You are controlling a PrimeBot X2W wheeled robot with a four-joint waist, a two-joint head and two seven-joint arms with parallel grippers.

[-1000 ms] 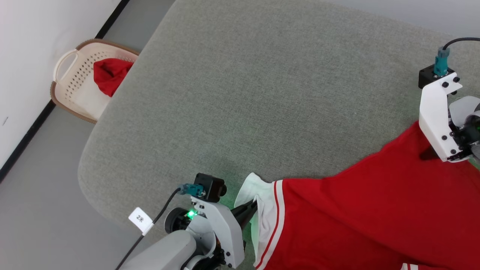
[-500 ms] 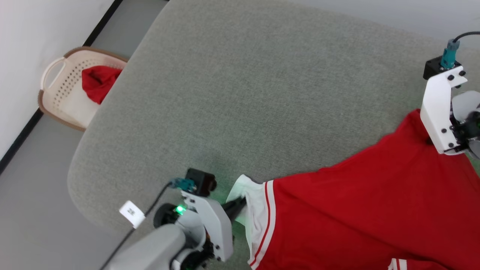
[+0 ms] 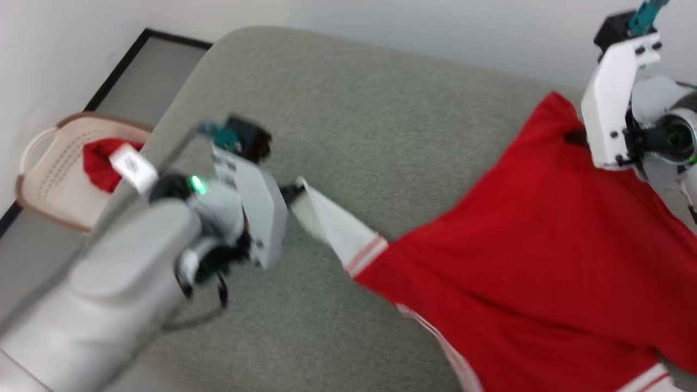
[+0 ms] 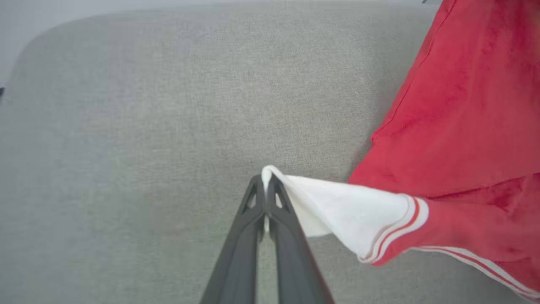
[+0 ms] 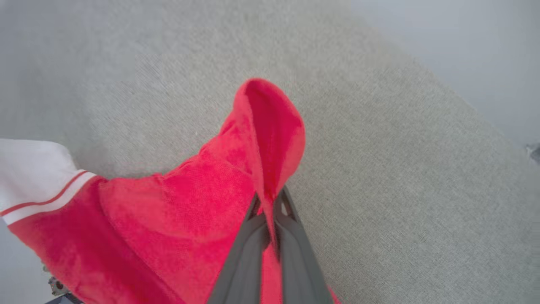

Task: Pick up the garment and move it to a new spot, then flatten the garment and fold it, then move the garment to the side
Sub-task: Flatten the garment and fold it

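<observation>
Over grey cushion (image 3: 348,109): L gripper (image 4: 265,181) & R gripper (image 5: 270,198) pinching garment (image 3: 533,234).

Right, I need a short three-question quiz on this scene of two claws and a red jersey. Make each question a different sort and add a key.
1. True or false: the left claw is shut on the white corner of the red basketball jersey with red-and-white striped trim.
2. What does the right claw grip? A) a red fold of the jersey B) its white corner C) nothing
3. Fill in: the cream perforated plastic basket beside the grey-green fabric cushion holds a ____.
Key: 1 true; 2 A; 3 red cloth bundle.
</observation>
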